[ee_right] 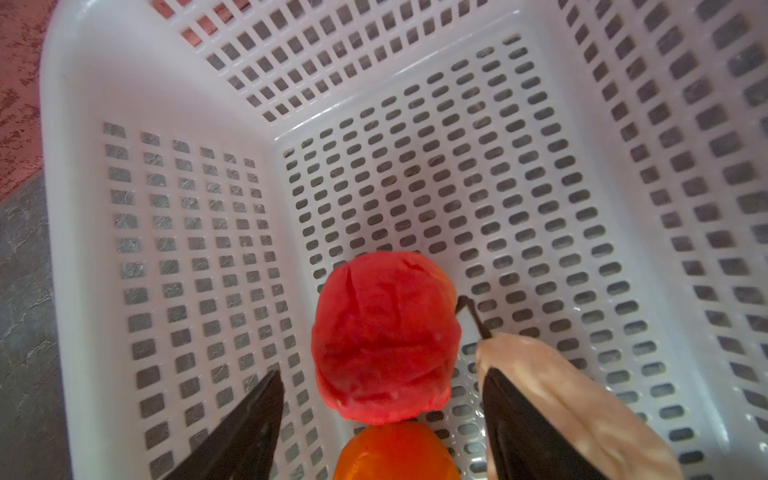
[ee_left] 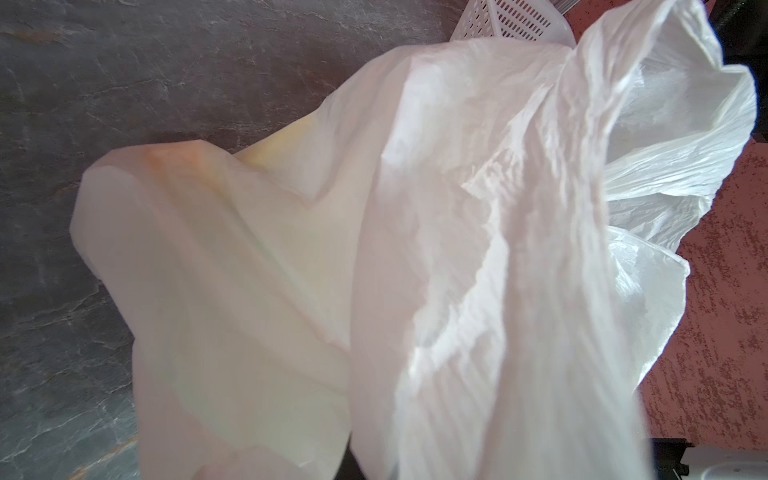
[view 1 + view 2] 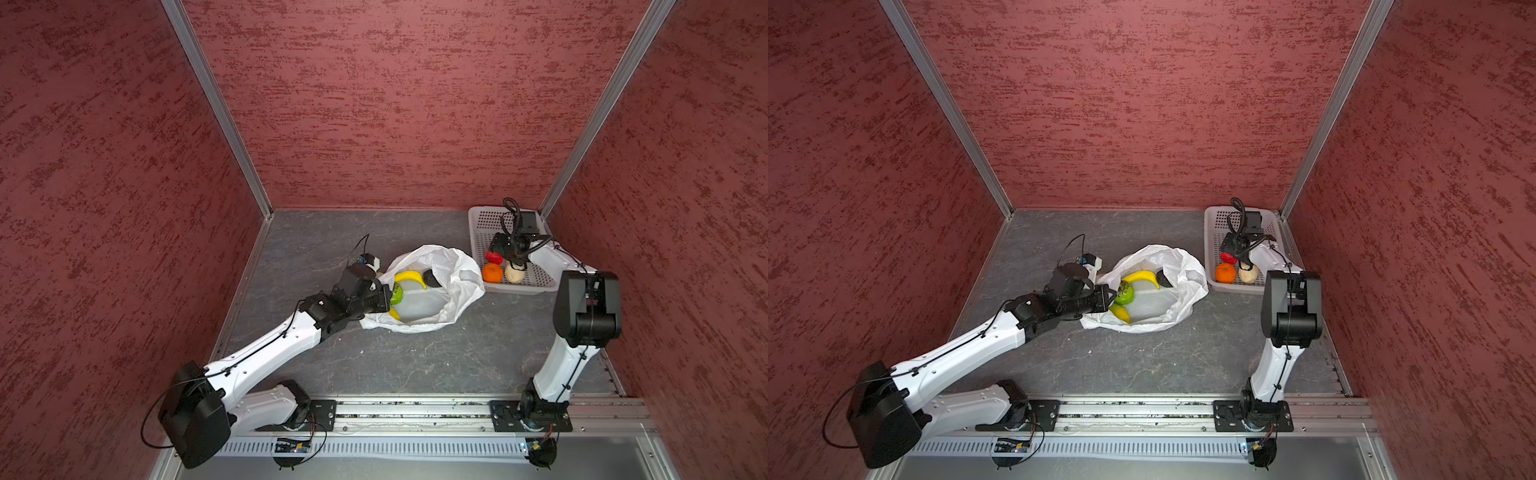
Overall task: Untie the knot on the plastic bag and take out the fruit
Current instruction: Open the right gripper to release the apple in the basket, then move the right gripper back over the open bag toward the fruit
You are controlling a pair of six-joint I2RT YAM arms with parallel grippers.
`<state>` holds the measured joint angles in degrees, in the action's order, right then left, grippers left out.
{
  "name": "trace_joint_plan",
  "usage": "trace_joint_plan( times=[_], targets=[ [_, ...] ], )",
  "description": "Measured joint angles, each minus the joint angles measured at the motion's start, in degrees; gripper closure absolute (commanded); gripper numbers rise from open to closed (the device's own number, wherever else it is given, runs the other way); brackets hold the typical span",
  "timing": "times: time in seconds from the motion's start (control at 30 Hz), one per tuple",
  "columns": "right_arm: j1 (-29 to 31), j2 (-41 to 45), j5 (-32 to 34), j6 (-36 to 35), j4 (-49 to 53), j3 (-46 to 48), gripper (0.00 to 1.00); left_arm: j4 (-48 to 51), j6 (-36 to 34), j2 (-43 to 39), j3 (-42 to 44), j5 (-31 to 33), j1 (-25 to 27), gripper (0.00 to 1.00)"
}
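Overhead, in both top views, the plastic bag [image 3: 457,270] lies with its mouth gaping in the middle of the grey surface [image 3: 415,365]. It holds a banana [image 3: 409,277], a green apple [image 3: 397,295], a yellow oblong piece [image 3: 395,314] and a small dark piece [image 3: 432,279]. The left gripper [image 3: 384,297] meets the bag's rim on the side toward the surface's left edge, just beside the apple. A white perforated basket [image 3: 476,232] sits in the far right corner of the surface, right up against the bag. At its near end an orange ball [image 3: 492,273], a red berry [image 3: 493,257] and a beige piece [image 3: 514,272] lie close together. The right gripper [image 3: 503,259] hangs over them, pointing down into the basket. From the left wrist, crinkled bag film [image 2: 478,249] fills most of the frame and covers the fingers. The jaws are pressed together, apparently pinching the bag's rim, and a yellowish tint shows through the plastic. A corner of the basket [image 2: 515,18] peeks past the film, with bare surface [image 2: 124,83] alongside. From the right wrist, the two dark fingers [image 1: 241,428] stand spread wide inside the basket [image 1: 166,104]. The red berry [image 1: 382,332] rests on the basket floor between them, clear of the one finger and only narrowly clear of the other. The orange ball [image 1: 395,453] touches the berry, and the beige piece [image 1: 582,407], with its thin dark stem, lies beside the other finger.
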<state>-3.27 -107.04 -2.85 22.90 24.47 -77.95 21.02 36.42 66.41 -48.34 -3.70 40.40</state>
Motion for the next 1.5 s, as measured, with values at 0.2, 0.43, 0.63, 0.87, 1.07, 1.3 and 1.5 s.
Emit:
trace_joint_plan(
  times=[0.2, 0.43, 0.63, 0.87, 1.07, 1.3, 1.5],
  targets=[
    [0.0, 4.6, -0.8, -0.4, 2.4, 0.0, 0.22, 0.0, 0.2, 0.0, 0.0, 0.6, 0.0, 1.0],
    [2.1, 15.8, -3.2, -0.7, 4.8, 1.2, 0.21, 0.0, 0.2, 0.0, 0.0, 0.7, 0.0, 1.0],
    [8.5, 22.8, -6.0, -1.6, 8.7, 2.4, 0.21, 0.0, 0.1, 0.2, 0.0, 0.5, -0.3, 1.0],
    [19.7, 30.5, -7.2, -0.8, 14.6, 2.9, 0.21, 0.0, -0.3, 0.4, -0.7, -0.3, -1.5, 1.0],
    [29.0, 34.8, -6.9, 2.4, 16.4, 2.8, 0.2, 0.0, -0.9, 0.7, -0.8, -1.0, -1.9, 1.0],
    [39.4, 34.7, -4.3, 6.3, 16.3, 4.0, 0.21, 0.0, -1.0, 0.8, -0.8, -2.3, -2.1, 1.0],
    [46.6, 30.8, -1.7, 8.2, 13.2, 6.3, 0.21, 0.0, -0.9, 0.8, -0.6, -2.9, -2.1, 1.0]
  ],
)
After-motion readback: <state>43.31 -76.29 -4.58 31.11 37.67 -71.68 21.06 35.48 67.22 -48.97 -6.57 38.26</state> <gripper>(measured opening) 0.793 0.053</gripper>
